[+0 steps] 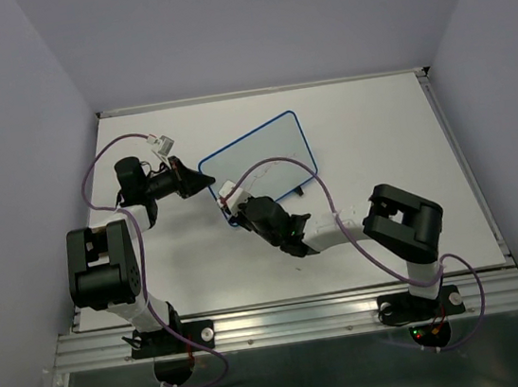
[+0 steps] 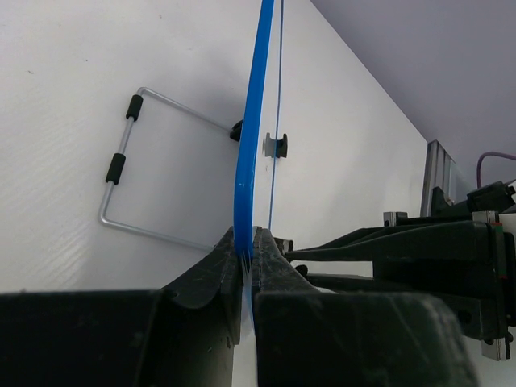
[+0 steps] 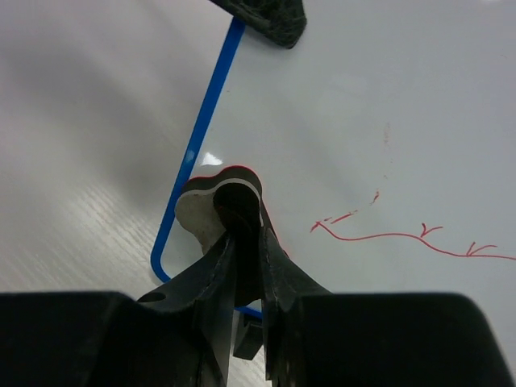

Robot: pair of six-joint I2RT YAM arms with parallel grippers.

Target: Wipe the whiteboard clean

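The whiteboard, white with a blue frame, stands tilted on the table. My left gripper is shut on its left edge; in the left wrist view the jaws pinch the blue frame seen edge-on. My right gripper is at the board's lower left corner, shut on the eraser, a small black block with a whitish face that points away from the board surface. Thin red marker lines run to the right of the eraser.
The board's wire stand with black sleeves rests on the table behind it. My right arm shows beside the board in the left wrist view. The left finger shows at the board's edge. Walls enclose the table.
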